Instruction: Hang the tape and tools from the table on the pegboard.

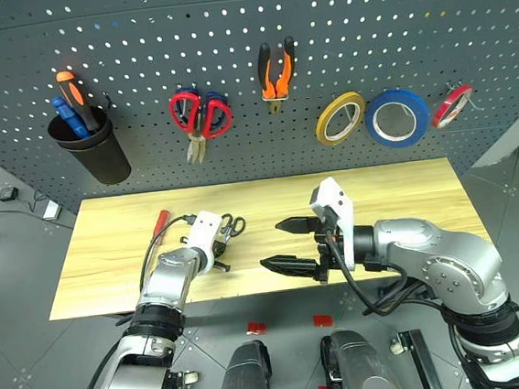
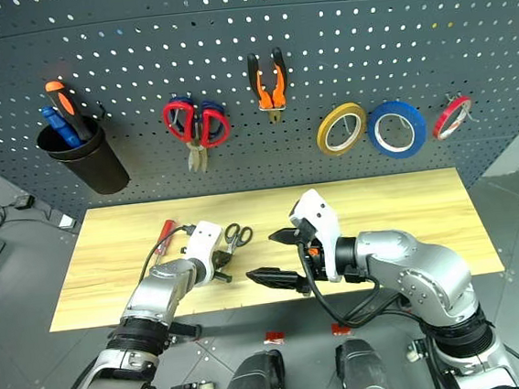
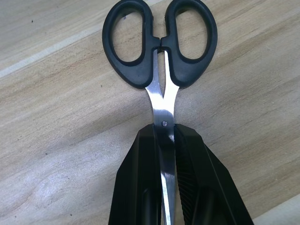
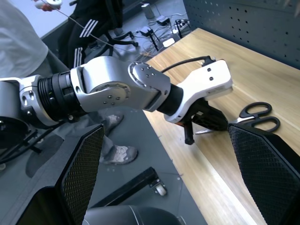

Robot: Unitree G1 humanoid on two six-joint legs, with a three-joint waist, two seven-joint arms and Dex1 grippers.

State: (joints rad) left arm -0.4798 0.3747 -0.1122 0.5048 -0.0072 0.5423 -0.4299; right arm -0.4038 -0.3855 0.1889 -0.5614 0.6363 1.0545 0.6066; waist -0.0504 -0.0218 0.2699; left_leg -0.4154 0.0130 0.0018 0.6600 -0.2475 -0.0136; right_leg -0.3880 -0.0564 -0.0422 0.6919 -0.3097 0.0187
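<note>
On the upper left of your head view, a black cup hangs on the grey pegboard with an orange-handled screwdriver and a blue-handled one standing in it. To its right hang large red-handled scissors, then the orange-and-black pliers near the top centre. Further right you see a yellow tape roll, the wider blue tape roll and a thin red roll, each on its own hook.

Below the board, the light wood bench crosses the middle of the frame. On its left part lies the slim red-handled screwdriver, tilted, just beside your left arm. Your left tool sits at lower left of centre, its two black fingers pressed together on the blades of the small black-handled scissors. The scissors lie flat on the wood, and their handle loops point away from the tool, toward the pegboard.

At centre frame your right tool hangs over the bench's front edge, fingers spread wide apart and holding nothing, pointing toward the left arm. In the right wrist view, a person in dark trousers with white stripes sits beyond the bench end.
</note>
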